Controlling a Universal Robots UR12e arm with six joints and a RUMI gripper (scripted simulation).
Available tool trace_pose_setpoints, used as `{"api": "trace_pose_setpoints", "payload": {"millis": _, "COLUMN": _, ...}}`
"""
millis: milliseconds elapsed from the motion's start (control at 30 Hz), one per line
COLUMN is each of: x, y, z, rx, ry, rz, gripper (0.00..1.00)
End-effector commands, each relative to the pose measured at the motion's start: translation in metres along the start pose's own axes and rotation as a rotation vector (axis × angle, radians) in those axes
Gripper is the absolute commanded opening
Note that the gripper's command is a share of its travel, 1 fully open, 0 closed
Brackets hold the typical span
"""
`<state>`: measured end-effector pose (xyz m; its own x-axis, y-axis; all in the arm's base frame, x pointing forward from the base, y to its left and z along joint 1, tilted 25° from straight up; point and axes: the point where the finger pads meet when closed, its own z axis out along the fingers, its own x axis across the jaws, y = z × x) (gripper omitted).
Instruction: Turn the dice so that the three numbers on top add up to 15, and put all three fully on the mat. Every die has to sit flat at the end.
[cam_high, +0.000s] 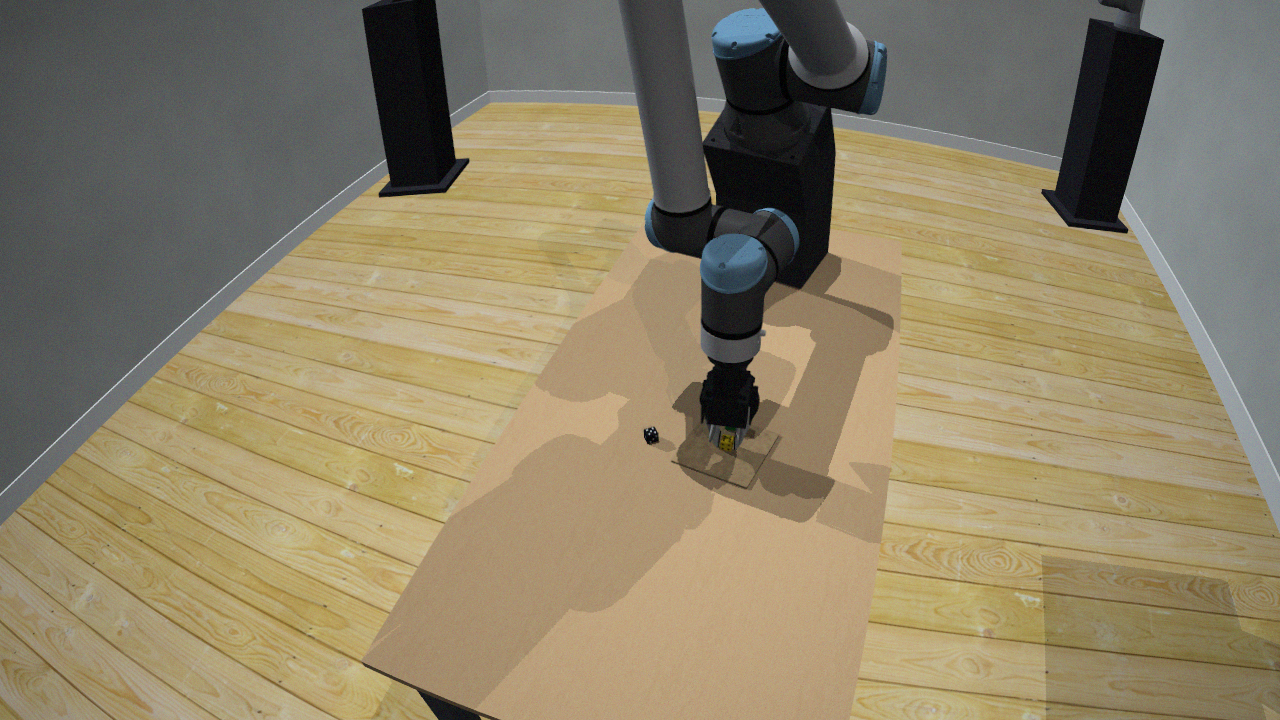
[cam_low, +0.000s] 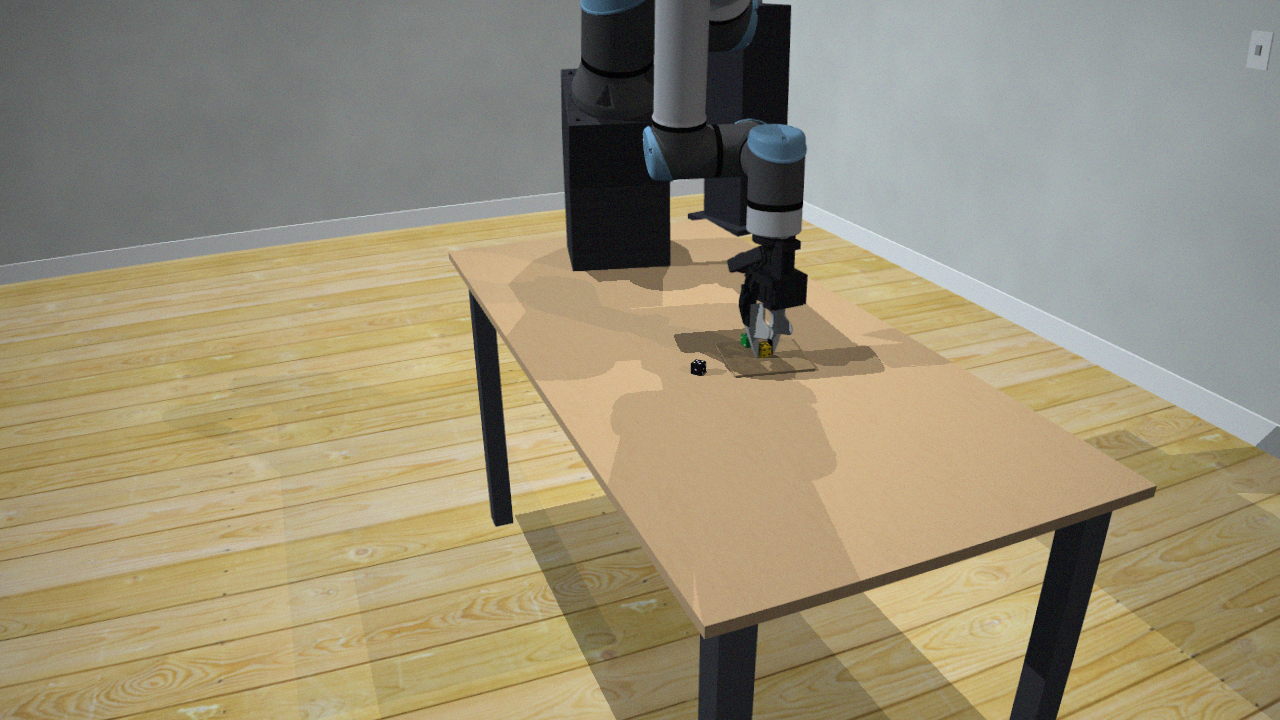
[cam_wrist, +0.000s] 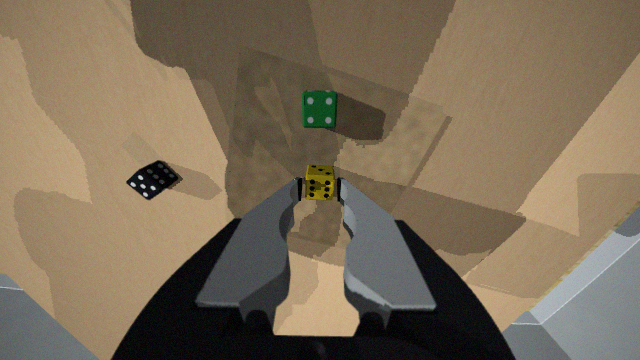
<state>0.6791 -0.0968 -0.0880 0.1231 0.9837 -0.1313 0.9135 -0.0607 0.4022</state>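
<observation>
My gripper (cam_high: 725, 444) (cam_low: 766, 352) (cam_wrist: 319, 179) is slightly open around the yellow die (cam_high: 727, 440) (cam_low: 765, 349) (cam_wrist: 320, 183). Thin gaps show between its tips and both sides of the die in the wrist view. That view shows a three face and a six face; I cannot tell for sure if the die sits flat. The green die (cam_low: 744, 340) (cam_wrist: 319, 109) is on the thin see-through mat (cam_high: 748, 469) (cam_low: 780, 365) (cam_wrist: 387, 156), showing four. The black die (cam_high: 650, 435) (cam_low: 698, 367) (cam_wrist: 150, 181) is off the mat, to its left, with a five face and a darker six face visible.
The wooden table (cam_high: 751, 617) (cam_low: 895, 483) extends well past the mat on its front side. The black robot pedestal (cam_high: 778, 192) (cam_low: 617, 197) stands at the back of the table. The green die is close behind the yellow one. Arm shadows cross the mat.
</observation>
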Motion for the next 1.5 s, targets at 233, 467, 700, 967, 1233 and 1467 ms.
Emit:
{"api": "trace_pose_setpoints", "payload": {"millis": 233, "x": 0.0, "y": 0.0, "z": 0.0, "rx": -0.001, "ry": 0.0, "rz": 0.0, "gripper": 0.21}}
{"api": "trace_pose_setpoints", "payload": {"millis": 467, "x": 0.0, "y": 0.0, "z": -0.001, "rx": -0.001, "ry": 0.0, "rz": 0.0, "gripper": 0.21}}
{"api": "trace_pose_setpoints", "payload": {"millis": 700, "x": 0.0, "y": 0.0, "z": -0.02, "rx": -0.001, "ry": 0.0, "rz": 0.0, "gripper": 0.21}}
{"api": "trace_pose_setpoints", "payload": {"millis": 967, "x": 0.0, "y": 0.0, "z": -0.063, "rx": -0.001, "ry": 0.0, "rz": 0.0, "gripper": 0.21}}
{"api": "trace_pose_setpoints", "payload": {"millis": 1233, "x": 0.0, "y": 0.0, "z": -0.085, "rx": -0.001, "ry": 0.0, "rz": 0.0, "gripper": 0.21}}
{"api": "trace_pose_setpoints", "payload": {"millis": 1467, "x": 0.0, "y": 0.0, "z": -0.09, "rx": -0.001, "ry": 0.0, "rz": 0.0, "gripper": 1.0}}
